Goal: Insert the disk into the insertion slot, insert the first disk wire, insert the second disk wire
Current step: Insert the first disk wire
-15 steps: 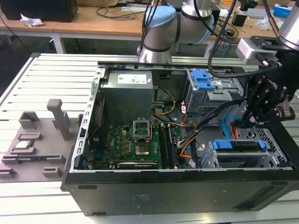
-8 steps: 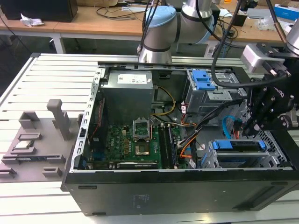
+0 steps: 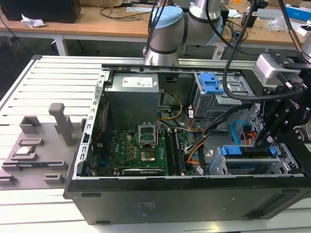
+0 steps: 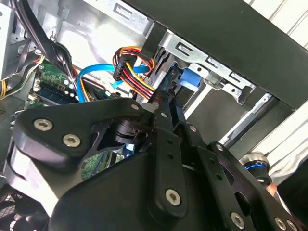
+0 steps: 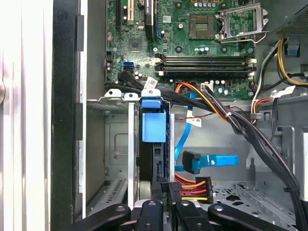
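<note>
The disk (image 3: 250, 152) sits in the insertion slot (image 3: 287, 161) at the corner of the open computer case (image 3: 170, 199) on the exterior view's right, its blue carrier showing at both ends. The gripper (image 3: 261, 140) hangs just above it. The second disk wire (image 3: 236, 128) loops pale blue close by, and the drive cage (image 3: 210, 85) with the blue latch stands further back.

In the second wrist view the gripper (image 4: 166, 98) has its fingers drawn narrow. As far as I can judge, they pinch the black plug of the first disk wire (image 4: 132, 72), with its red, yellow and orange strands fanning away. The plug is right against the disk (image 4: 188, 79), and the second disk wire (image 4: 94, 72) curves behind it.

In the first wrist view the disk (image 5: 154, 127) stands edge-on between the walls of the insertion slot (image 5: 115, 144). The gripper (image 5: 167, 188) and the first disk wire (image 5: 195, 186) are at its rear edge. The second disk wire (image 5: 216, 160) lies unplugged just beside them, and the black cable bundle (image 5: 250, 130) crosses nearby.

I judge the main risks as these:
- **Crooked plug:** if it meets its port at an angle, pressing could bend the connector or shove the disk back along the slot.
- **Stiff strands:** they could twist the plug within so narrow a grip.
- **Loose blue connector:** it lies close enough to be snagged or knocked out of easy reach.
</note>
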